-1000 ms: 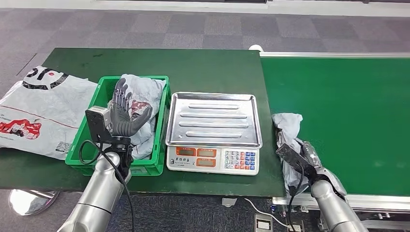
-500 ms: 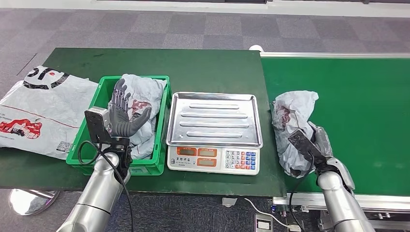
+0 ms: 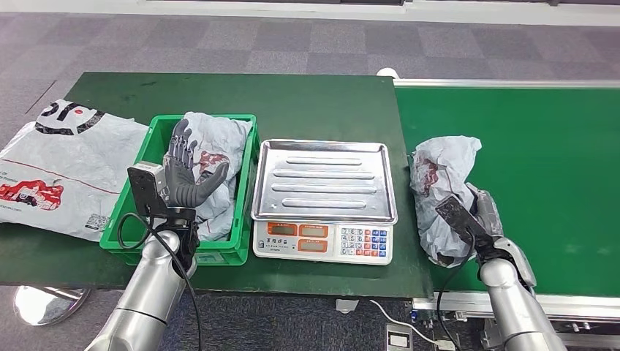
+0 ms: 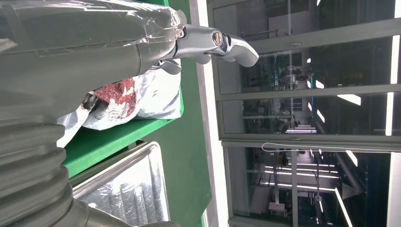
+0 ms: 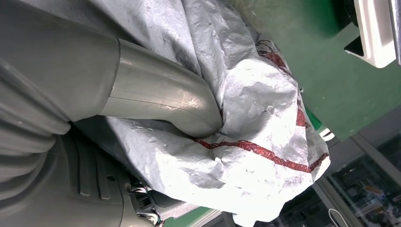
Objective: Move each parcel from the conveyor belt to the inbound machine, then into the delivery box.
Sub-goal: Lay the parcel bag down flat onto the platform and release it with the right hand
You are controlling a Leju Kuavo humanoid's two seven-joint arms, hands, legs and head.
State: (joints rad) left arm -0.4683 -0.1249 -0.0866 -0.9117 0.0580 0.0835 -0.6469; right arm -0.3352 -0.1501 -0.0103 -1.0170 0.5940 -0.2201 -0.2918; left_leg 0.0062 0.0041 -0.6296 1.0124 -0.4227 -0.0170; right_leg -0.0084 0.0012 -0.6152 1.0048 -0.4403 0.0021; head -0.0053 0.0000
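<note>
- The fingers of my right hand are closed around a grey parcel; in the right wrist view the thick thumb presses a dent into the bag. The fingers of my left hand are spread apart and hold nothing; this hand hovers over the green box.
- The grasped parcel stands raised at the near edge of the green conveyor belt, just beside the scale. A second parcel lies already inside the box.
- Risk, as I judge it: the bag is thin and slippery, so it may slide out of the grasp when I carry it over to the tray. The soft content may sag, and the hanging lower part could catch on the tray rim.
- Another risk: my left hand is near the scale, and the two arms could meet.
- Materials: the parcel is wrinkled grey plastic film with red print, soft and without fixed shape. The scale tray is shiny metal with ribs. The belt is smooth and matte, and the worktop is dark green.
- A flat printed bag lies on the worktop beside the box.
</note>
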